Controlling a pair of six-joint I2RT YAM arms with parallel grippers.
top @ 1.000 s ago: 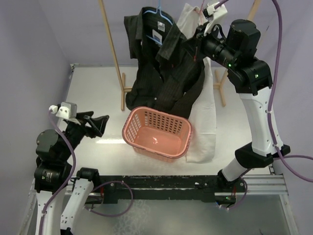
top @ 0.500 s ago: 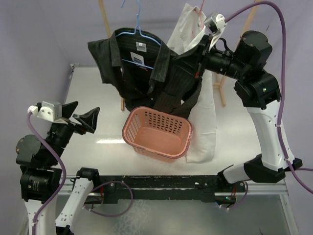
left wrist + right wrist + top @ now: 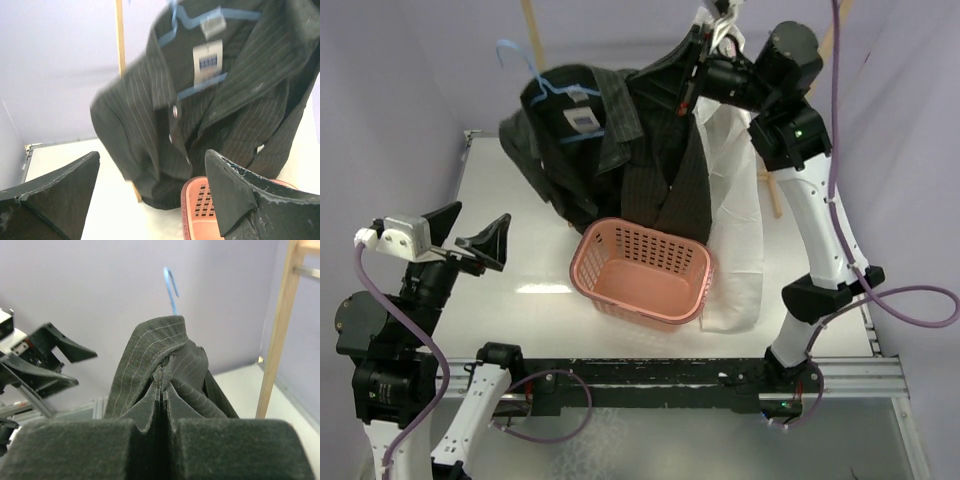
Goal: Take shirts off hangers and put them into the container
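The black pinstriped shirt (image 3: 620,150) hangs stretched above the salmon-pink basket (image 3: 640,270), its hem brushing the far rim. My right gripper (image 3: 695,58) is shut on a pinched fold of this shirt (image 3: 160,360), high at the back. The light blue hanger (image 3: 535,85) is still inside the collar, tilted left with its hook free in the air. The white shirt (image 3: 735,230) hangs behind the right arm, down to the table. My left gripper (image 3: 470,235) stands open and empty, left of the basket, facing the black shirt (image 3: 225,100).
Wooden rack poles rise at the back left (image 3: 528,15) and by the right arm (image 3: 775,190). The basket rim (image 3: 192,205) lies well beyond and far below my left gripper's right finger. A purple wall bounds the left side.
My right gripper has swung up and left, dragging the black shirt and blue hanger left off the rack. The left gripper opened wider and rose a little.
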